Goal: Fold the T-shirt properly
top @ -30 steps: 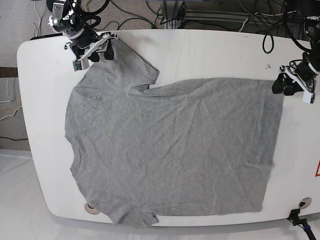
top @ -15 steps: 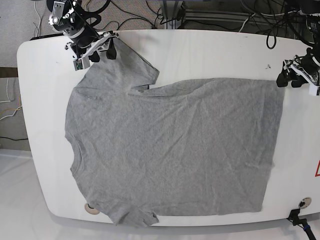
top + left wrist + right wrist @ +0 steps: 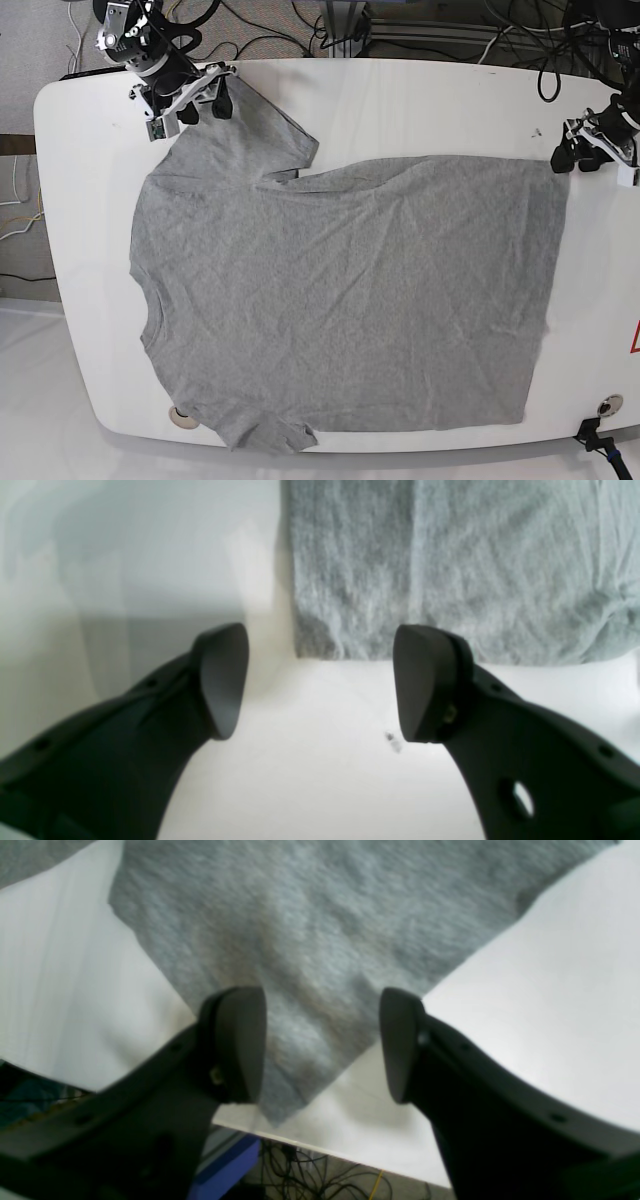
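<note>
The T-shirt point(image 3: 350, 290) is lying spread on the white surface point(image 3: 90, 230). The left fingers point(image 3: 320, 685) and right fingers point(image 3: 322, 1045) are waiting wide apart at its corners, probably to pinch and fold it.

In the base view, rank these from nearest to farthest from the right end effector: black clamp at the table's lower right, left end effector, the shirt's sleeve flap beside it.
1. Sleeve flap: upper left, right at the fingertips.
2. Left end effector: across, upper right.
3. Black clamp: lower right corner.
</note>
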`<state>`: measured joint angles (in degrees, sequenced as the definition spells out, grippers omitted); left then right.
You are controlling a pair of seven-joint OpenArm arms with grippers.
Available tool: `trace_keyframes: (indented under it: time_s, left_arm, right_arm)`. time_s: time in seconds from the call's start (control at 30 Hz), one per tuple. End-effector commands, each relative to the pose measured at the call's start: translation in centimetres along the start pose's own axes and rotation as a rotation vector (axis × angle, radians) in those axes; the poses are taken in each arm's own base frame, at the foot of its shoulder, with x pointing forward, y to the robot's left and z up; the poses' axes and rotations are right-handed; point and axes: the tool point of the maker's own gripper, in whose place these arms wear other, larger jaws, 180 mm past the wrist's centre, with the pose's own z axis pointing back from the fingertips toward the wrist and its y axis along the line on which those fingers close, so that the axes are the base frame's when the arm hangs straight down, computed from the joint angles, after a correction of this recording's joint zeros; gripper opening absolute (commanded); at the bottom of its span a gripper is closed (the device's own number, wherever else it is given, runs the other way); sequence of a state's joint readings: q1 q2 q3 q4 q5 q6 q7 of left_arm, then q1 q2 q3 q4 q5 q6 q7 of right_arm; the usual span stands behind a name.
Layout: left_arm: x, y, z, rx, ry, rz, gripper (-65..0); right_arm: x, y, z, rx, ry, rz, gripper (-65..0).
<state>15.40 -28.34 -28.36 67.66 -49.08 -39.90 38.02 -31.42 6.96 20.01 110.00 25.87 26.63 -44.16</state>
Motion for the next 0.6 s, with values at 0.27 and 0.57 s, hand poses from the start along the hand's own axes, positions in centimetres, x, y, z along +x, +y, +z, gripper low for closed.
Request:
trace_keyframes:
  time_s: [0.27,0.57]
  left_arm:
    - [-1.0,-2.6,-2.4,-0.051,0.015,0.0,-22.4]
    - [-0.3,-3.5,-3.8,-0.058,0.002,-0.018,-32.4]
  right_arm:
    - [1.1,0.2,0.4,0.009,-0.037,0.013,-30.0]
    - [1.1,0.2,0.4,0.009,-0.037,0.013,-30.2]
